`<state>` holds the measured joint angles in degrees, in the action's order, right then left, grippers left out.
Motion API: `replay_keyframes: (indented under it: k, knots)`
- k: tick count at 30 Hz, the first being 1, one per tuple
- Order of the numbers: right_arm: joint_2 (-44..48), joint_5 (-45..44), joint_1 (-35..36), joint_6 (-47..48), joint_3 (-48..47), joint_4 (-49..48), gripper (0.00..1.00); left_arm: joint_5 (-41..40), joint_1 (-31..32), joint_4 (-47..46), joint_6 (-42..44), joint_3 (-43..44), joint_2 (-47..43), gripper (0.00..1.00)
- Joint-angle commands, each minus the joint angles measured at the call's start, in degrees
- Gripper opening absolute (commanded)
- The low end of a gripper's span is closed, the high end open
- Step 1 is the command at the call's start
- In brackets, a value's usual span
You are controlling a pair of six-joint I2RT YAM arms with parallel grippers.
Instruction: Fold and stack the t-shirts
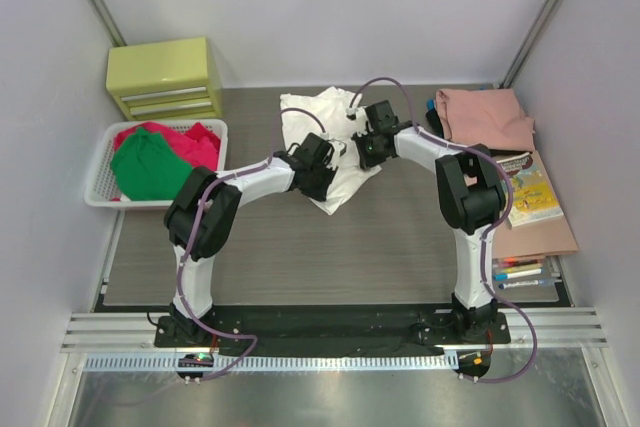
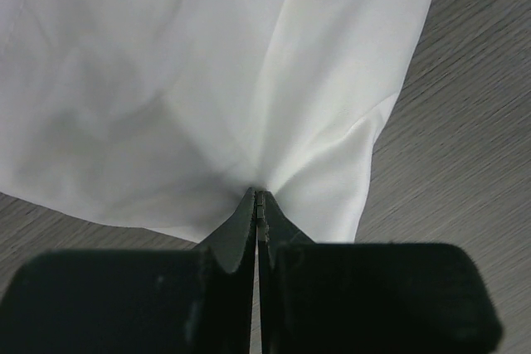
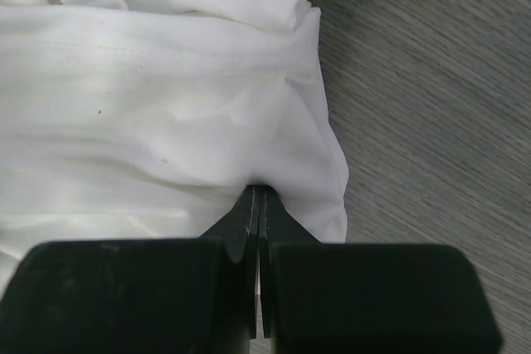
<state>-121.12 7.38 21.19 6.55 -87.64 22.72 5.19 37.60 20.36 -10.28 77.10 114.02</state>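
The white t-shirt (image 1: pixel 325 132) lies crumpled at the middle back of the table. My left gripper (image 1: pixel 322 169) is shut on a fold of its white cloth (image 2: pixel 249 89), pinched at the fingertips. My right gripper (image 1: pixel 366 147) is shut on another bunch of the same shirt (image 3: pixel 166 113) near a stitched hem. Red and green t-shirts (image 1: pixel 160 155) sit in the white basket (image 1: pixel 100 187) at the left. A salmon-pink t-shirt (image 1: pixel 485 117) lies folded at the back right.
A yellow-green drawer box (image 1: pixel 165 77) stands at the back left. A thin book with a yellowish cover (image 1: pixel 535 192) and several pens (image 1: pixel 520 272) lie on a brown board at the right. Grey walls close in on both sides.
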Motion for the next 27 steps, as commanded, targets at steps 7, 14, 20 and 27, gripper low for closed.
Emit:
replay_keyframes:
  k: [7, 14, 20, 27]
  knots:
    - [10.02, 0.44, -1.86, 0.93, 8.79, 3.02, 0.01, -0.18, 0.10, 3.81, 0.18, -0.99, -1.43, 0.00]
    - [17.23, 6.24, -1.50, 0.31, 10.55, 8.82, 0.01, -1.15, 0.01, 4.16, 0.88, -0.90, -1.60, 0.00]
    - [22.31, 3.46, 0.08, 2.33, 14.23, 8.84, 0.01, -1.68, 0.10, 3.90, 1.58, -1.86, -2.31, 0.00]
    - [16.55, -4.48, 0.26, 5.41, 11.18, 3.12, 0.01, -0.88, 0.10, 2.93, 1.58, -2.92, -3.10, 0.00]
